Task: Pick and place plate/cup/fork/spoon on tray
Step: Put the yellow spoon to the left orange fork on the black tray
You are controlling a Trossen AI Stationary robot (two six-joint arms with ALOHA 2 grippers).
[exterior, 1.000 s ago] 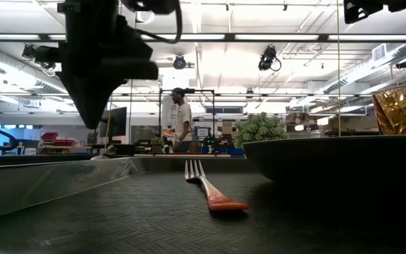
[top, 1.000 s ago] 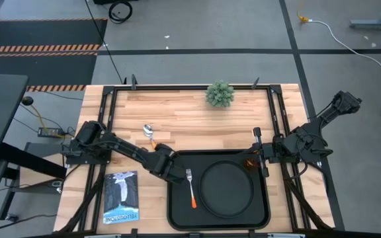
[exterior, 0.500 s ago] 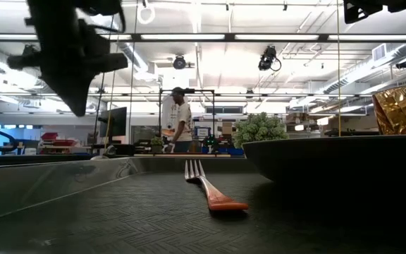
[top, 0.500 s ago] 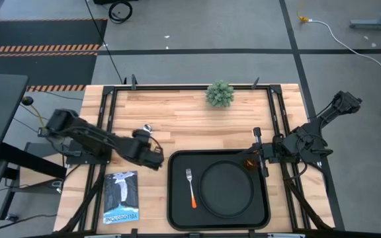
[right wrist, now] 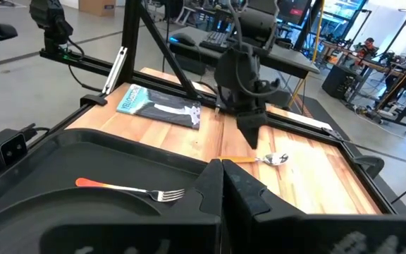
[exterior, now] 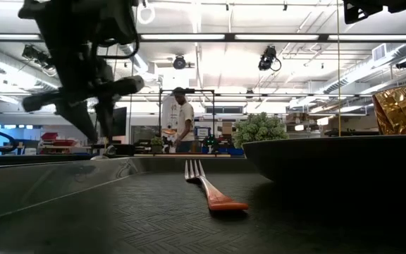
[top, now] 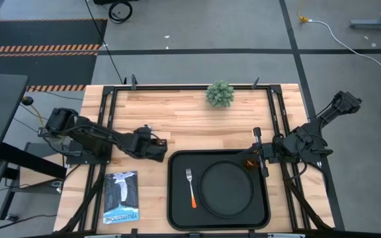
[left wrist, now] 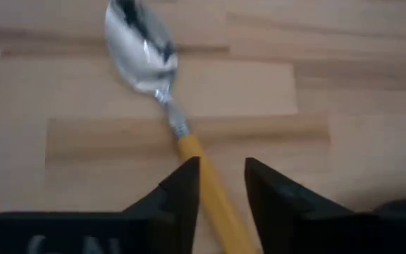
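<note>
Tray [top: 176,210] contents: plate [top: 227,187], fork [top: 190,187], cup. Left tool [left wrist: 220,185]: spread astride spoon [left wrist: 146,56] handle on worktop [top: 184,119]. Right tool [right wrist: 223,185]: pressed together.

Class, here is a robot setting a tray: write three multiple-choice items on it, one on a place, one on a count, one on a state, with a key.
1. Where does the spoon lie?
A. on the wooden table
B. on the tray
C. on the plate

2. How many utensils lie on the tray?
A. none
B. one
C. two

3. How do the left hand fingers stand?
A. shut on the fork
B. gripping the cup
C. apart, either side of the spoon's handle

Key: 1 A, wood grain shows under it. 2 B, of the utensils only the fork lies beside the plate. 3 C, the orange handle runs between the fingers.
</note>
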